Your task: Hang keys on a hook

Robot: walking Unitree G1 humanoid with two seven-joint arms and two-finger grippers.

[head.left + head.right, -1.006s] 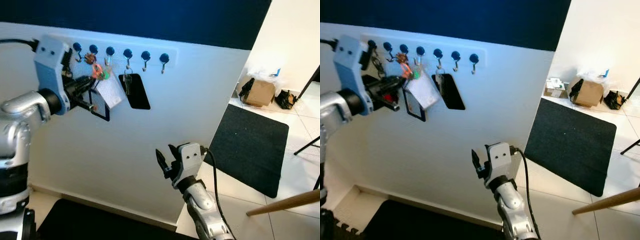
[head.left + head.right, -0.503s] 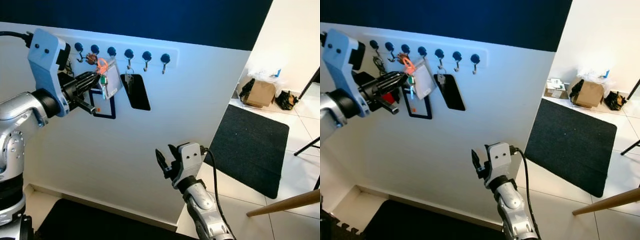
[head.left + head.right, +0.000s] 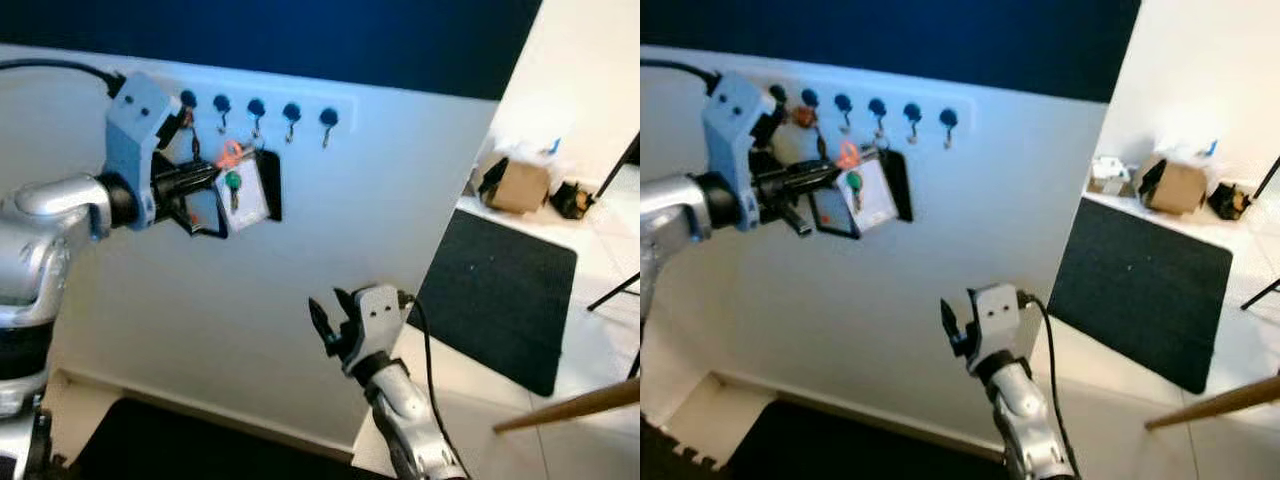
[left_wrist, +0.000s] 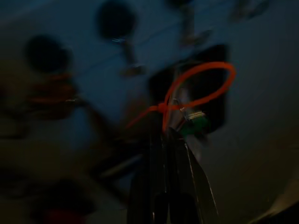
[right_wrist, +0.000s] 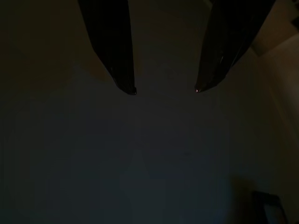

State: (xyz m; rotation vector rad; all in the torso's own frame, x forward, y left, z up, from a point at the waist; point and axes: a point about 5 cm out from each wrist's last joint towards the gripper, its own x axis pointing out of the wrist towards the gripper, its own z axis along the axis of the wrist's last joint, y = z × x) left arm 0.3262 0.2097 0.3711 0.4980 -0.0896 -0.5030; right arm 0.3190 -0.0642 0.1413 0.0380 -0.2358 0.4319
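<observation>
A row of dark-knobbed hooks point(image 3: 256, 107) runs along a white rail high on the wall. My left gripper point(image 3: 213, 181) is raised just below that rail, shut on a key bunch. The bunch has an orange loop point(image 3: 232, 153), a green key point(image 3: 232, 181) and a white card tag point(image 3: 251, 196). It hangs in front of a black tag point(image 3: 269, 168) on the wall. In the left wrist view the orange loop point(image 4: 201, 88) and the green key point(image 4: 193, 124) sit just past my closed fingertips point(image 4: 164, 136). My right gripper point(image 3: 326, 325) is held low by the wall, open and empty, its fingers point(image 5: 114, 46) apart.
Other key sets hang on the hooks further left point(image 3: 801, 116). A black mat point(image 3: 502, 298) lies on the tiled floor to the right, with a cardboard box point(image 3: 518, 186) beyond it. A wooden stick point(image 3: 565, 409) juts in at the lower right. A dark mat point(image 3: 150, 440) lies below the wall.
My left gripper has carried the key bunch to the right along the rail, so it now covers the black tag. The right arm has stayed put.
</observation>
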